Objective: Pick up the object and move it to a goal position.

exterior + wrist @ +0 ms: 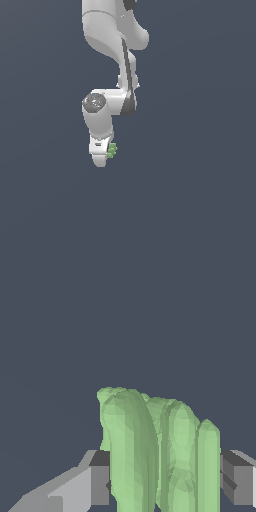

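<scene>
Only a plain, dark slate-blue backdrop [200, 200] fills the surroundings in both views.
</scene>
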Tool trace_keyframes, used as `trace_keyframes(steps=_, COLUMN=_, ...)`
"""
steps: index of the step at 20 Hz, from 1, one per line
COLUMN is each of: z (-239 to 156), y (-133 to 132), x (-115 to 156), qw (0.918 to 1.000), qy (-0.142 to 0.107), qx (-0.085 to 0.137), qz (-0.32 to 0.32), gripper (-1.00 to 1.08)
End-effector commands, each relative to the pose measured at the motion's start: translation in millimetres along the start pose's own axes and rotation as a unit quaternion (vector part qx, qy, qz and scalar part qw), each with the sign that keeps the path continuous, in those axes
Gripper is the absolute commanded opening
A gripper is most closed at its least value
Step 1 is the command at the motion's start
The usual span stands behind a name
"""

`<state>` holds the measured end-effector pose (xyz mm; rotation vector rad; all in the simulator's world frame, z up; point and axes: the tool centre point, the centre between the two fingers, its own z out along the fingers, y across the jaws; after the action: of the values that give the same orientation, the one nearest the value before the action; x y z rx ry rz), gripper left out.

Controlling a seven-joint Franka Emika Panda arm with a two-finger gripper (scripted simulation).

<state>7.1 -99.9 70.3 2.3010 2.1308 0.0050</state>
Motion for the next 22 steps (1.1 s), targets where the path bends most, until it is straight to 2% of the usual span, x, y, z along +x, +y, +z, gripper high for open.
trace_keyframes(steps=1, z=-3.2, y=-5.8, x=15.3, qw=1.0, qy=0.0, qx=0.0, qz=-0.001, gripper=-1.0)
trace_keyframes(steps=15, z=-30.9, y=-59.5, x=152.0, qw=1.0, qy=0.0, qx=0.002, qz=-0.001, gripper=-1.0)
trace_keyframes(steps=22, z=-40.0, y=-74.5, x=195.8, qw=1.0, qy=0.0, qx=0.003, qz=-0.001, gripper=-1.0)
